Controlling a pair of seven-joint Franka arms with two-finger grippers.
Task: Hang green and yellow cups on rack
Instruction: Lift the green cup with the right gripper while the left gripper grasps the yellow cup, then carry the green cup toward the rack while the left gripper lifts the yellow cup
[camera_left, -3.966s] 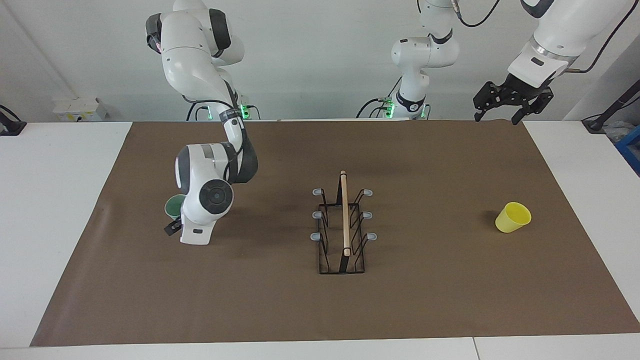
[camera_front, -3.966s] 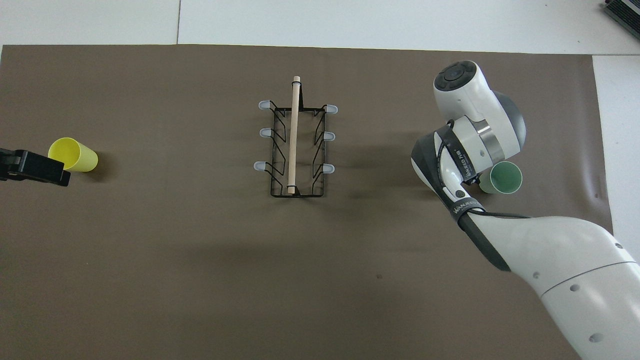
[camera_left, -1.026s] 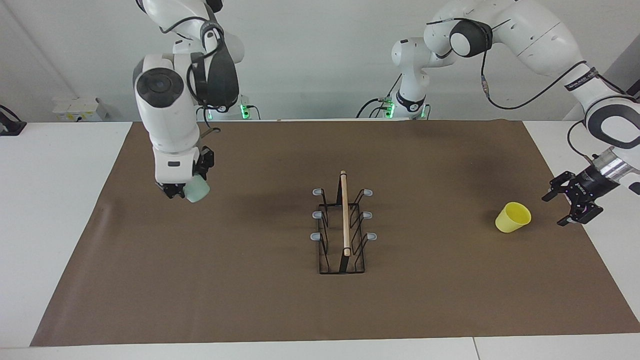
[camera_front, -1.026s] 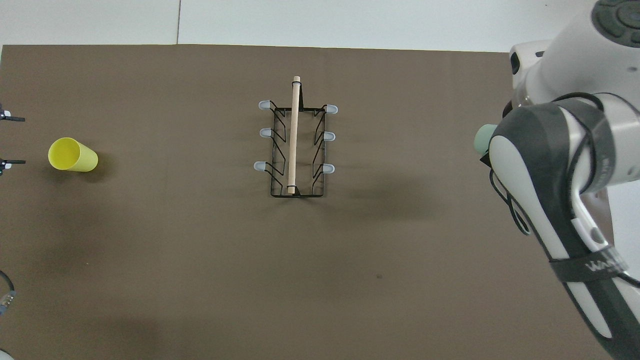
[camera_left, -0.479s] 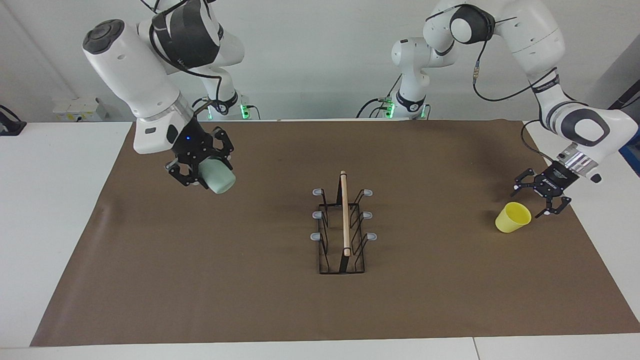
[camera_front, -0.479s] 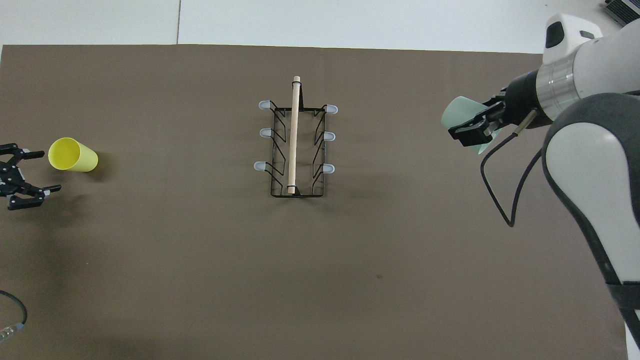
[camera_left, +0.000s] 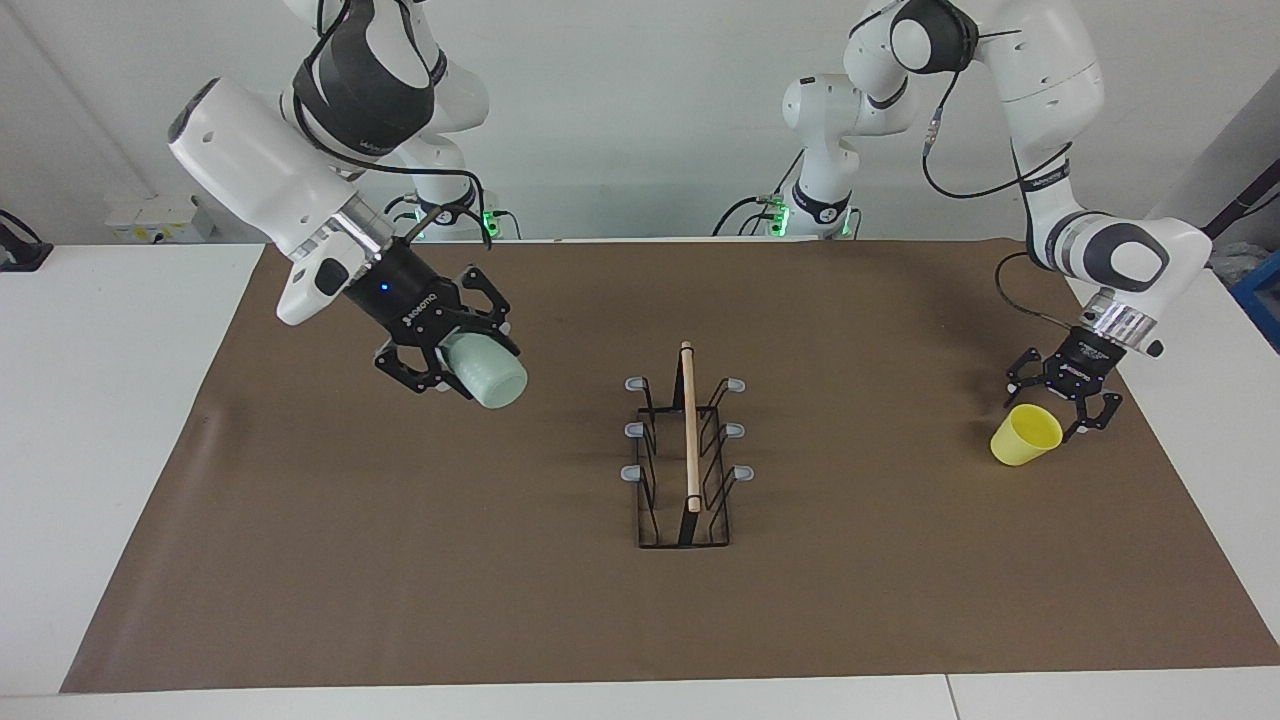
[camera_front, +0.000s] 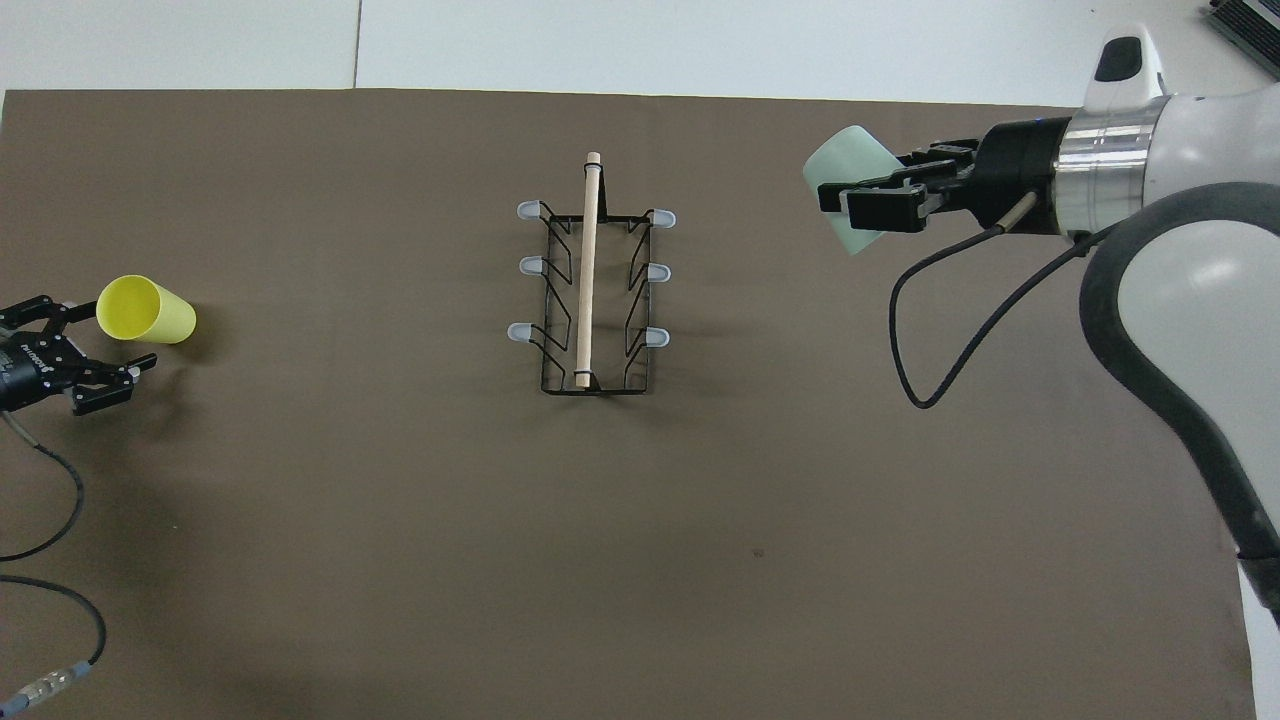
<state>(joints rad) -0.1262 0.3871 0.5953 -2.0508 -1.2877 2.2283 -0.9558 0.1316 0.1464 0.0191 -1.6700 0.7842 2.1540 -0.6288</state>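
Note:
The black wire rack (camera_left: 688, 455) (camera_front: 590, 290), with a wooden rod along its top and grey-tipped prongs, stands at the middle of the brown mat. My right gripper (camera_left: 455, 365) (camera_front: 880, 205) is up in the air, shut on the mint green cup (camera_left: 487, 375) (camera_front: 848, 190). It holds the cup tipped on its side over the mat, between the rack and the right arm's end. The yellow cup (camera_left: 1025, 437) (camera_front: 148, 310) stands upright on the mat toward the left arm's end. My left gripper (camera_left: 1060, 402) (camera_front: 100, 345) hangs open right at the cup's mouth.
A brown mat (camera_left: 500, 600) covers most of the white table (camera_left: 110, 400). Cables (camera_front: 40, 520) trail from the left arm over the mat's near corner. All the rack's prongs are bare.
My right gripper has swung toward the rack with the green cup, turning it sideways. My left gripper has come in low to the yellow cup's mouth. The cup and the rack have not moved.

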